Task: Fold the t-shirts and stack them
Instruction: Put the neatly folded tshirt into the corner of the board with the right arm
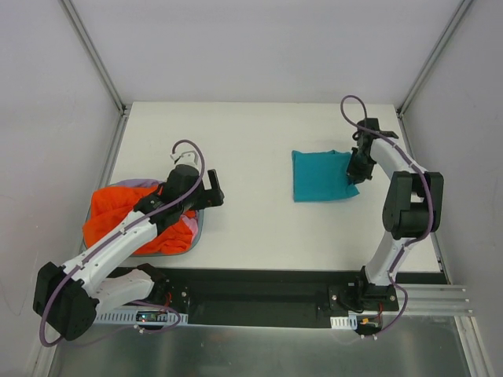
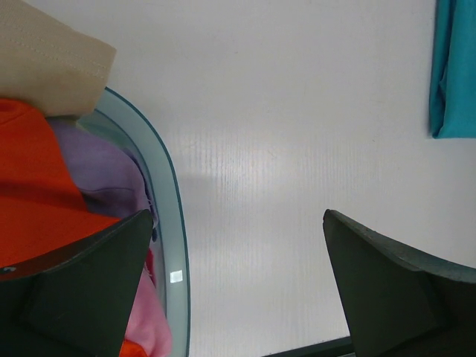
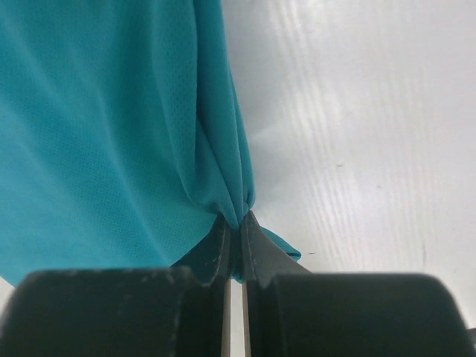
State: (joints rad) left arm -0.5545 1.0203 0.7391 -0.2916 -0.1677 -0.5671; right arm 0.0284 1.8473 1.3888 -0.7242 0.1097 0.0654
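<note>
As seen from above, the folded teal t-shirt (image 1: 318,177) lay on the surface (image 1: 251,141), while the orange t-shirt (image 1: 118,216) and lavender t-shirt (image 1: 140,184) lay heaped in a tray (image 1: 198,228) by the left hand (image 1: 211,192). Its wrist view showed fingers (image 2: 82,290) spread, released. From the right wrist, the right hand (image 3: 236,223) was clenched on the teal t-shirt.

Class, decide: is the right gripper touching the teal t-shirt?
Touching. The right wrist view shows the right gripper closed on a bunched edge of the teal t-shirt.

Free room: table (image 1: 259,228) centre btw tray (image 1: 196,228) and teal t-shirt (image 1: 318,177). Obstacles: orange t-shirt (image 1: 118,212) heap at left, right arm (image 1: 409,204) at right.
</note>
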